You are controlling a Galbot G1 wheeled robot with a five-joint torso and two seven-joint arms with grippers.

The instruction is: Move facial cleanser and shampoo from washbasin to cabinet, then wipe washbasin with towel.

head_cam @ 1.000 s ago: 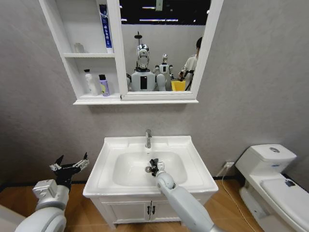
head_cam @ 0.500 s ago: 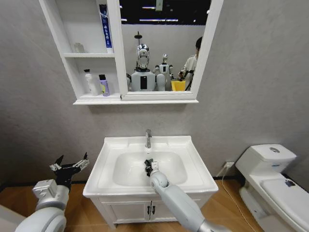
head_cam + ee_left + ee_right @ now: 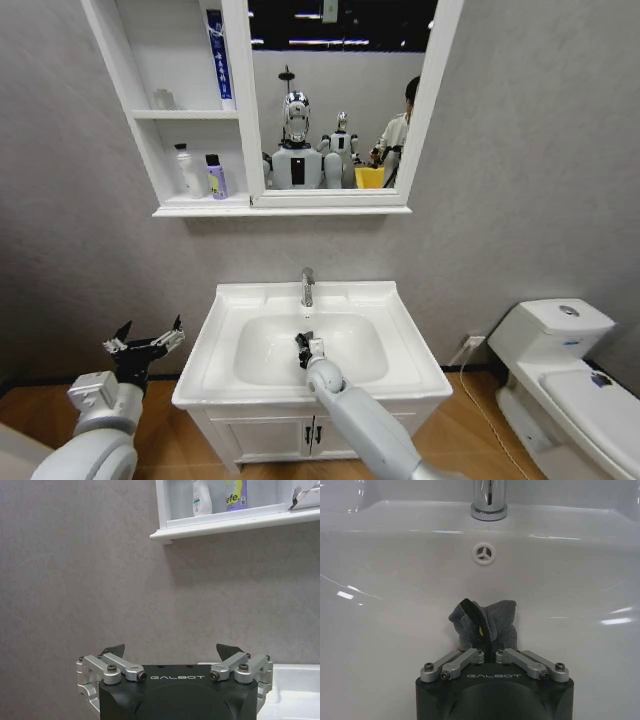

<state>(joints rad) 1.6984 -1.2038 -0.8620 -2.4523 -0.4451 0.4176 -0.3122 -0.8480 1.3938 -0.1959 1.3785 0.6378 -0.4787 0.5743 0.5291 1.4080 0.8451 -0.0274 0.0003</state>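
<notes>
The left gripper (image 3: 146,343) was held at 8 o'clock beside the washbasin (image 3: 400,345), jaws spread. Inside the oval bowl, the grey towel (image 3: 485,621) was pinched by the right gripper (image 3: 303,345). At 11 o'clock, two bottles (image 3: 198,172) were seen in the cabinet (image 3: 140,130).

Washbasin (image 3: 405,345) – white rectangular ceramic, oval bowl, chrome tap at the back rim, lower centre of frame. Towel (image 3: 485,622) – dark grey cloth, crumpled, with a bit of yellow-green showing, pinched in the right tool (image 3: 490,652) inside the bowl below the overflow hole. Cabinet (image 3: 140,150) – white open shelves, upper left, joined to the mirror; white and purple bottles on the lowest shelf.
</notes>
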